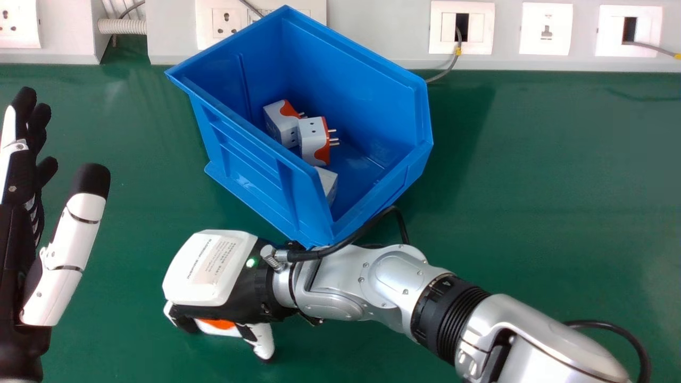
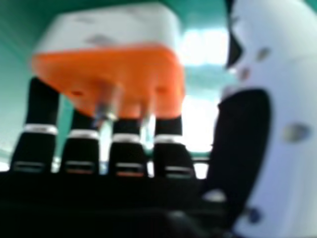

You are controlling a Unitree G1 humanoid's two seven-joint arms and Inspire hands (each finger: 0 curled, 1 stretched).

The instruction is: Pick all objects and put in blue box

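While my left hand [image 1: 80, 229] waits open on the left, my right hand [image 1: 213, 271] is at a plug adapter [image 2: 133, 69] near the blue box [image 1: 255, 165]; I can't tell if it grips. Other adapters [image 1: 312, 135] sit inside.

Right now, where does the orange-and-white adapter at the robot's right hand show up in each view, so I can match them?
Head view: the adapter peeks out from beneath the right hand, nearer the robot than the blue box.
Right hand view: the adapter is close to the camera, prongs showing, beside the thumb.
Shared landmark: the right hand's thumb.
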